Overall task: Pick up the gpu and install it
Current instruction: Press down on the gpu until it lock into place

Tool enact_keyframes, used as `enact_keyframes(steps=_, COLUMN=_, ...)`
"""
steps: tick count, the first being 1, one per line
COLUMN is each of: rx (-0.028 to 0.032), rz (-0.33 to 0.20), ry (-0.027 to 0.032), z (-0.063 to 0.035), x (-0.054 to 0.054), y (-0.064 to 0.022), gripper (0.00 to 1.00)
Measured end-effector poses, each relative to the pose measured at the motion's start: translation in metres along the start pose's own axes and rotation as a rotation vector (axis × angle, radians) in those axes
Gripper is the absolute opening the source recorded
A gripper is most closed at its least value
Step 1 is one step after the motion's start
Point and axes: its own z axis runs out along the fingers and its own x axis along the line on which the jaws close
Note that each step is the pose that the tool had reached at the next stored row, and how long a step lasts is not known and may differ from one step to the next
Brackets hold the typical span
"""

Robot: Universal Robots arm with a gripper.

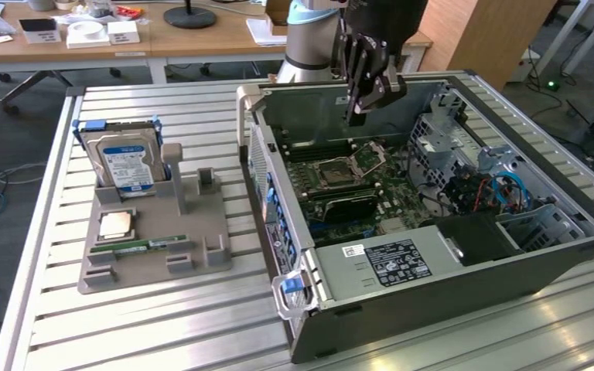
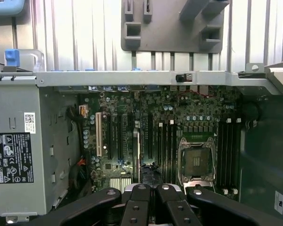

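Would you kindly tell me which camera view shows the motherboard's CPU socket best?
The wrist view: it faces the CPU socket squarely, unobstructed. The exterior view shows the CPU socket obliquely, inside the open case.

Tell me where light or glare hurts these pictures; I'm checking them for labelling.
Exterior view: daylight glare washes the slatted table near the case, while the motherboard sits in shade. Wrist view: the table slats look pale and bright, the motherboard dim.
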Motion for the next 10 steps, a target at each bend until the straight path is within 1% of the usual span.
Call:
enact_keyframes(steps=4, rx=0.0001, rz=0.000, ry=-0.0003, z=0.0002, x=0.000, y=-0.0011, gripper=0.11)
enact_keyframes(steps=8, rx=-0.0010, rz=0.000, ry=-0.0001, z=0.0005, x=0.000, y=-0.0099, gripper=0.11)
enact_keyframes(steps=9, rx=-0.0037, rz=0.000, ry=-0.0001, z=0.0018, x=-0.001, y=-0.0286, gripper=0.11)
enact_keyframes(steps=10, rx=-0.0035, rz=0.001, ry=-0.0004, z=0.0037, x=-0.001, y=-0.0285, gripper=0.11)
